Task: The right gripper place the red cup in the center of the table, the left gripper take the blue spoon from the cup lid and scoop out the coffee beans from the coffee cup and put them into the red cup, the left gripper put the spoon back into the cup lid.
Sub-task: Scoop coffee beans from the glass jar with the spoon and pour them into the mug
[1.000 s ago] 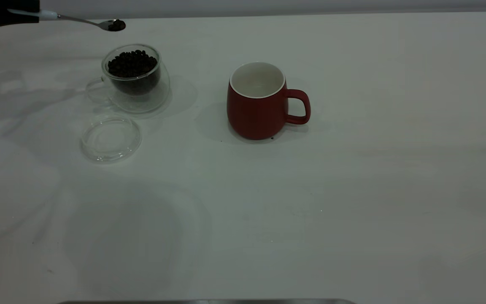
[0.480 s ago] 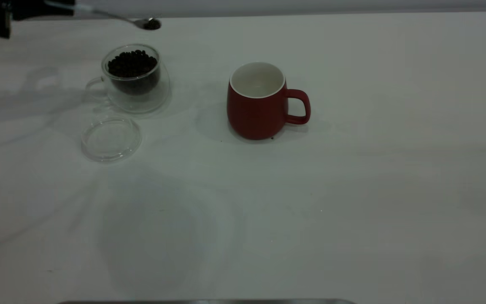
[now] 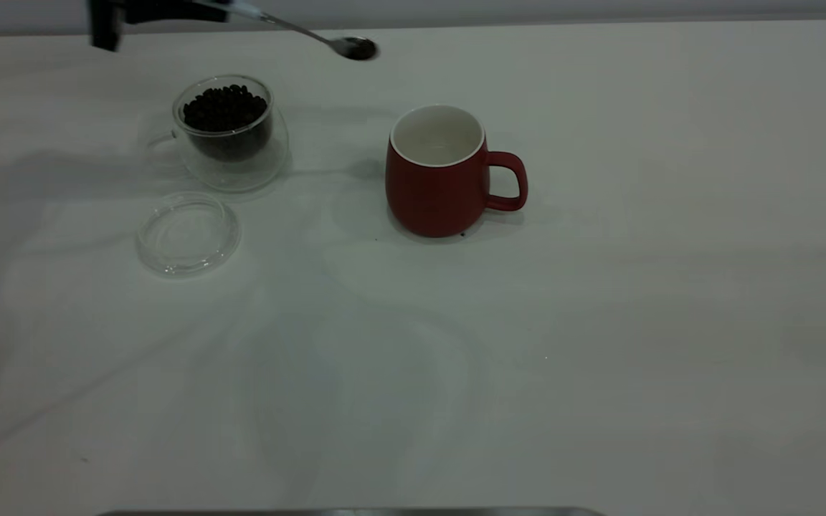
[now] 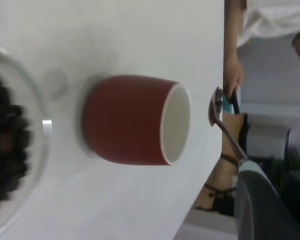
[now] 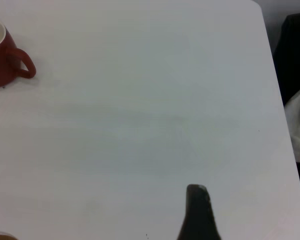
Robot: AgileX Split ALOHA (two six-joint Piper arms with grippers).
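The red cup (image 3: pixel 436 179) stands upright near the table's (image 3: pixel 599 322) middle, handle to the right, its white inside bare. My left gripper (image 3: pixel 216 8) is at the top left edge, shut on the pale handle of the blue spoon (image 3: pixel 298 30). The spoon's dark loaded bowl hangs in the air between the coffee cup (image 3: pixel 230 136) and the red cup, behind and left of the red cup's rim. The coffee cup holds a heap of coffee beans (image 3: pixel 224 107). The cup lid (image 3: pixel 187 235) lies bare in front of it. The left wrist view shows the spoon (image 4: pixel 225 130) beside the red cup (image 4: pixel 130 120).
My right arm is out of the exterior view; one black finger (image 5: pixel 197 212) of it shows over bare table far right of the red cup (image 5: pixel 2 60). A metal edge (image 3: pixel 348 512) runs along the table's front.
My left gripper has carried the loaded spoon to the right, from above the coffee cup toward the red cup. The cups and the lid have not moved.
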